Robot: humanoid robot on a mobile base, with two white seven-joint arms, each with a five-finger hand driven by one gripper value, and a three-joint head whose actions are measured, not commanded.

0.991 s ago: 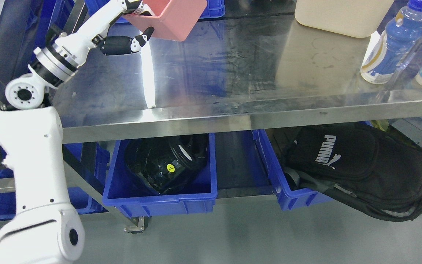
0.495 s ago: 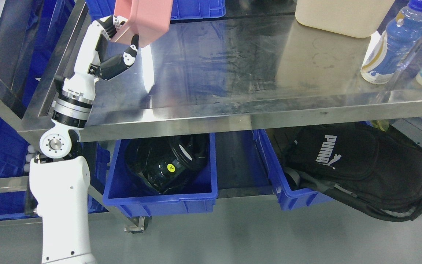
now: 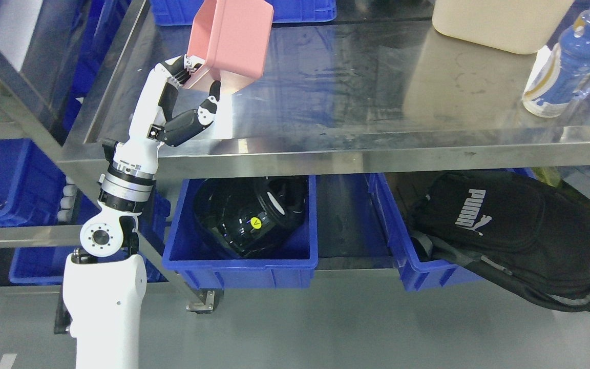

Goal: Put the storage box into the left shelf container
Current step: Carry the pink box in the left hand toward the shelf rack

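**Pink box lifted clear and tipped, carried toward the left end of the steel shelf**

The left hand (image 3: 192,89) is clenched on the pink storage box (image 3: 231,43): white-tipped fingers (image 3: 185,69) hook over its lower rim while the thumb (image 3: 212,102) presses against its underside. The box hangs in the air above the steel shelf top (image 3: 351,102), near its rear left corner, touching nothing but the hand.

Compared with a second ago, the box has rolled from already tilted to further over, mostly its outer side now facing the camera. The forearm has swung from an already raised, slanting stance to a slightly more upright one at the shelf's front left edge. The whole view has also slid a little, so part of the apparent shift belongs to the camera.

My reading: the lift is done and the carry is under way. The likely target lies among the blue bins (image 3: 3,179) on the rack beyond the shelf's left edge. With the box tipped and pinched only at its rim, it could slip or twist. The right hand is out of sight.
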